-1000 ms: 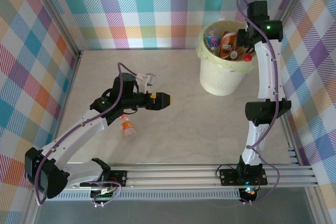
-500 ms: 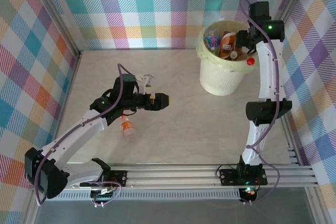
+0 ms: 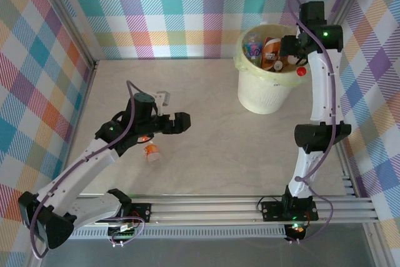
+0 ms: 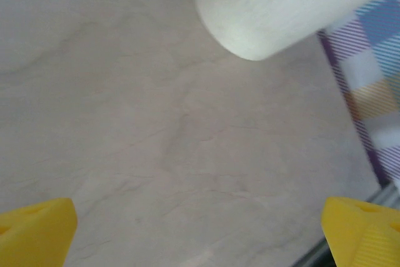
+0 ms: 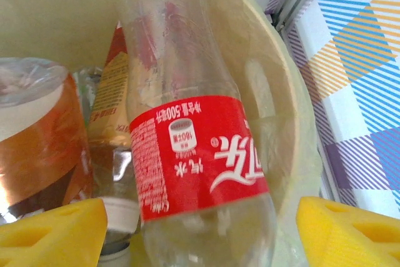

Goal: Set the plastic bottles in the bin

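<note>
Red-labelled bottle (image 5: 194, 154) slips free into the bin (image 5: 275, 92) as the right gripper (image 5: 200, 223) parts; the left gripper (image 3: 180, 123), spread wide, pulls back toward the last orange bottle (image 3: 150, 152) on the counter (image 3: 237, 148).

Right wrist cam: red-label bottle (image 5: 200, 154) runs off the top and bottom edges, so I can't see its cap end. Orange-label bottle (image 5: 37, 136) is clipped at the left. Right gripper (image 5: 200, 232) shows pad corners only. Left wrist cam: bin (image 4: 281, 10) is blurred and cropped at the top. Top cam: small orange bottle (image 3: 151, 152) is partly behind left arm (image 3: 94, 157), label too small to read.
</note>
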### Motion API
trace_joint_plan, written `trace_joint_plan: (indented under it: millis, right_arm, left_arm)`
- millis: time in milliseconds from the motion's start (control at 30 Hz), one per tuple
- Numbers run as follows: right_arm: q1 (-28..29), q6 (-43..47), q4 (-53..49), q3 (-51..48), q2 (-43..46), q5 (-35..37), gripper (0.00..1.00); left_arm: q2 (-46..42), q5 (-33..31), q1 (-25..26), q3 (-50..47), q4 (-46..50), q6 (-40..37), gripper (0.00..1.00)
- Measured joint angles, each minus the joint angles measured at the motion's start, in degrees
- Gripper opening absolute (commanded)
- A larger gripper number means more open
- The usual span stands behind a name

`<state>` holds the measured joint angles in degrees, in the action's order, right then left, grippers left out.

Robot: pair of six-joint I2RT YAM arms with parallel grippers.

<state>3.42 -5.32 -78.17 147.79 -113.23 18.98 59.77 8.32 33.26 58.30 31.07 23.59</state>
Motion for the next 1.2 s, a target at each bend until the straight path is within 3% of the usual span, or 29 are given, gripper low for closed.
trace_joint_plan:
  millis: [267,500,867,1200]
  right_arm:
    - [0.5,-0.1,3.8,-8.5,10.5,-4.2,0.83]
    - [2.5,-1.6,10.8,-25.3,24.0,-16.0,0.84]
    - [8.8,-5.9,26.9,-55.5,40.8,-38.1,0.86]
    - [15.3,-8.0,36.0,-70.8,42.8,-43.4,0.86]
  left_arm:
    - [-6.0,-13.3,0.0,-1.7,11.3,4.5,1.00]
    - [-6.0,-19.7,0.0,-7.1,19.1,9.5,0.99]
    - [-2.4,-20.6,0.0,-13.0,22.2,16.7,0.98]
    - [3.0,-15.5,0.0,-18.6,16.1,21.1,0.95]
